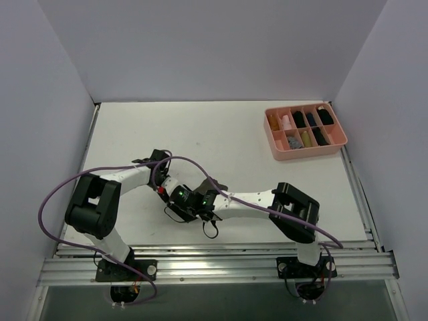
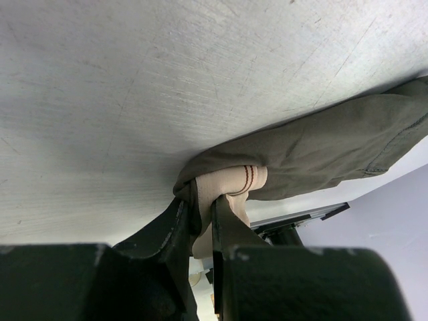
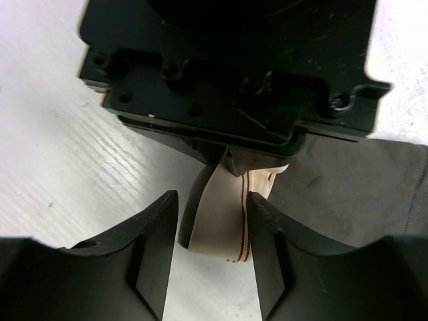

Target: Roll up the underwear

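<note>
**Spotter:** What are you working with, biggest thing first?

**Operator:** I'm looking at the white table (image 1: 221, 134), with both arms angled inward and the wrists nearly nose to nose. The pink tray (image 1: 273, 142) is sitting well beyond the right arm and isn't part of this step.

**Spotter:** And the garment?

**Operator:** The underwear (image 2: 321, 144) is lying flat on the table. It's spreading away from the left gripper (image 2: 204, 214) toward that gripper's right. That gripper is squeezing narrow on the tan waistband (image 3: 217, 217), which is bunching up between its fingers (image 2: 231, 231).

**Spotter:** What is the right side doing?

**Operator:** The right gripper (image 3: 212, 200) is facing the left one head-on. Its jaws are standing fairly wide, one on either side of the same strip, just short of the left fingertips. I'm not seeing them pinch the strip yet, though the cloth is almost filling the gap.

**Spotter:** So how are you planning to do the roll well?

**Operator:** I'm judging this as the start of the roll. I'm wanting the right jaws to take the full width of the band, both red stripes included, before the left lets go. Otherwise the fold will likely spring open. I'm also keeping the olive cloth lying smooth ahead of the tool, since a wrinkle there would probably end up inside the roll.
</note>
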